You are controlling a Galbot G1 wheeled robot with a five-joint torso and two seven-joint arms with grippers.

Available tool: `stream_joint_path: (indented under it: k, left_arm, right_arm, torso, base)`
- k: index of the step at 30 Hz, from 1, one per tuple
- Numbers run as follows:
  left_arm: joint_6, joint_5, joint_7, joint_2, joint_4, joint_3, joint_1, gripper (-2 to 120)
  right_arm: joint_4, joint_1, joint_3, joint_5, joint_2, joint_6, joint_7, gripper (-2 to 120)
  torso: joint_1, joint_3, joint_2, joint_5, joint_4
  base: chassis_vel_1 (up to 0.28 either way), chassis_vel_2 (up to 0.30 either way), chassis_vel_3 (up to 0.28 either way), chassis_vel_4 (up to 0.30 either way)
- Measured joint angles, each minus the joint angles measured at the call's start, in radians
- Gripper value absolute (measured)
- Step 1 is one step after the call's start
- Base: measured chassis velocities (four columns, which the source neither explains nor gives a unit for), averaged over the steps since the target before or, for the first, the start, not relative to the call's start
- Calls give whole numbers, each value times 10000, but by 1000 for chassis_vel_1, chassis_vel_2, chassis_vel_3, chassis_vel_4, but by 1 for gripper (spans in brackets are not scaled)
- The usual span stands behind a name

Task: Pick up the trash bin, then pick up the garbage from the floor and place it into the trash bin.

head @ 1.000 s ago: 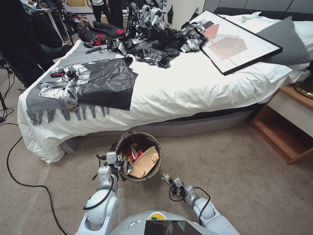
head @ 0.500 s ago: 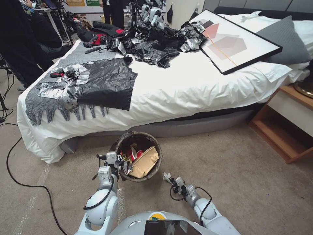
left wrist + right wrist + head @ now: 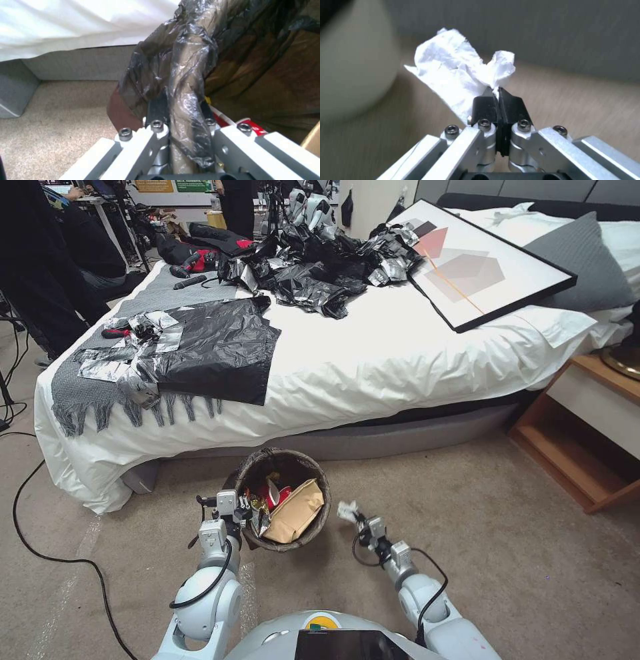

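Observation:
The trash bin (image 3: 313, 527), round with a dark brown bag liner, hangs just above the carpet in front of the bed. My left gripper (image 3: 241, 509) is shut on its near-left rim; in the left wrist view the black fingers (image 3: 158, 110) pinch the liner-wrapped rim (image 3: 186, 82). Inside lie a tan paper bag (image 3: 295, 511), red-and-white cups (image 3: 277, 493) and shiny wrappers (image 3: 259, 511). My right gripper (image 3: 353, 515) is shut on a crumpled white tissue (image 3: 346, 509), held beside the bin's right rim. The right wrist view shows the tissue (image 3: 453, 72) pinched between its black pads (image 3: 485, 105).
The white-sheeted bed (image 3: 373, 367) rises right behind the bin, with black plastic sheets (image 3: 220, 350) and a framed picture (image 3: 480, 260) on it. A wooden nightstand (image 3: 580, 447) stands at the right. A black cable (image 3: 40, 540) runs across the carpet at the left.
My right gripper has risen and moved forward with the tissue, from the floor in front of the bin to beside its right rim. The left arm and bin have held still.

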Motion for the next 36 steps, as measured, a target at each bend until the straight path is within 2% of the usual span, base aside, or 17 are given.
stream_joint_path:
  k: [1,2,3,6,11,16,24,28,36]
  left_arm:
    - [-1,-4,0,5,-2,-3,6,3]
    - [-7,-13,0,13,-9,-4,18,3]
    - [-7,-13,0,13,-9,-4,18,3]
    - [-20,-17,-1,14,-12,5,32,3]
    - [-27,-18,-4,19,-13,21,35,3]
    - [-28,-16,-8,35,-13,56,43,3]
    - [-22,46,-6,41,-13,142,48,3]
    - [-18,113,-9,28,-13,170,59,3]
    - [-10,178,-9,3,-23,184,73,3]
  right_arm:
    - [246,0,64,110,5,40,94,0]
    - [1158,22,229,480,20,200,295,0]
    - [1158,22,229,480,20,200,295,0]
    - [2821,44,394,1047,32,542,215,0]
    - [4039,-58,268,1344,12,889,-339,0]
    - [5329,-360,-372,1172,-26,1128,-916,0]
    - [5489,-229,-1348,596,-407,995,-981,0]
    - [4948,77,-2031,418,-466,877,-936,0]
    - [3798,472,-2660,263,-284,874,-764,0]
  torso:
    - [0,0,0,0,0]
    - [0,0,0,-1,0]
    - [0,0,0,-1,0]
    - [0,0,0,-3,1]
    - [0,-1,1,-4,1]
    - [0,-1,1,-4,0]
    - [0,-1,1,-4,0]
    - [0,-1,1,-3,1]
    - [0,-1,1,-3,1]
  base:
    - [0,0,0,0]
    - [0,0,0,0]
    - [0,0,0,0]
    - [0,0,0,0]
    - [0,0,0,0]
    - [0,0,0,0]
    - [0,0,0,0]
    - [0,0,0,0]
    - [0,0,0,0]
